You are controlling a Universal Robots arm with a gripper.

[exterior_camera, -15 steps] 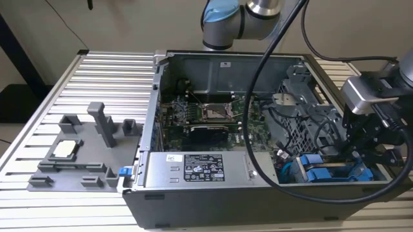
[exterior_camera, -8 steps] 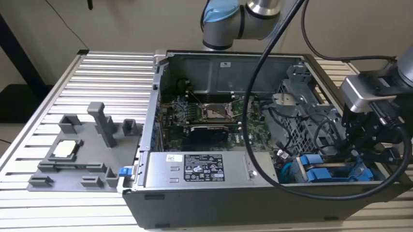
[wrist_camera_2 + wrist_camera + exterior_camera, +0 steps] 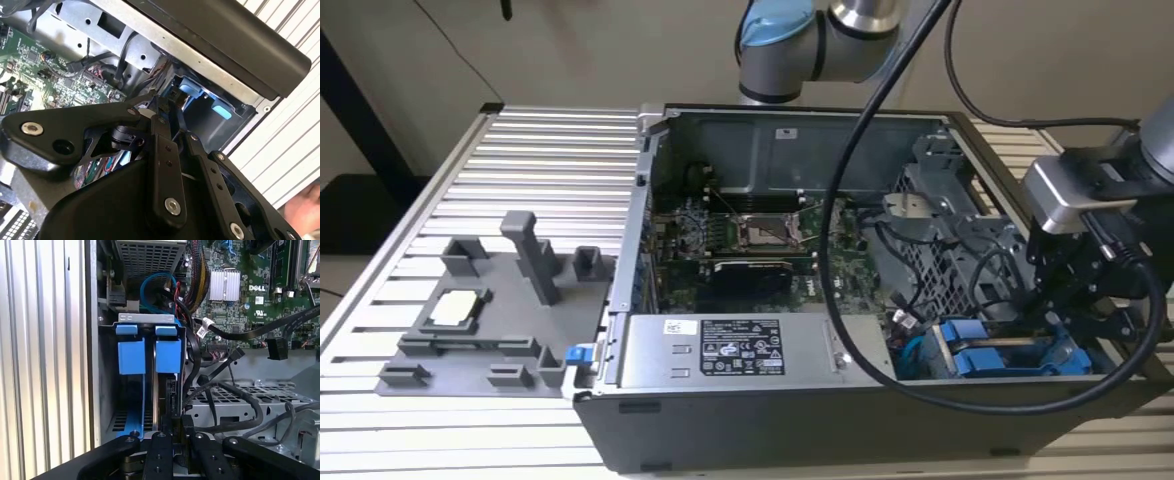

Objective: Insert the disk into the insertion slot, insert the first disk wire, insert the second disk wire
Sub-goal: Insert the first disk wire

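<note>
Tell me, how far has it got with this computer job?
The disk in its blue carrier already looks seated in the insertion slot. The gripper sits right at its edge among black cables; whether either wire is plugged in can't be seen.

An open computer case, green motherboard inside, sits on a slatted table beside a grey parts fixture.

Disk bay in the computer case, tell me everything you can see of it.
The disk bay is a grey metal pocket with a slotted wall, in the corner of the open computer case at the exterior view's right. Two bright blue plastic carriers stand in it side by side. Black cables pass beside it, and the gripper hovers close to it.
</note>
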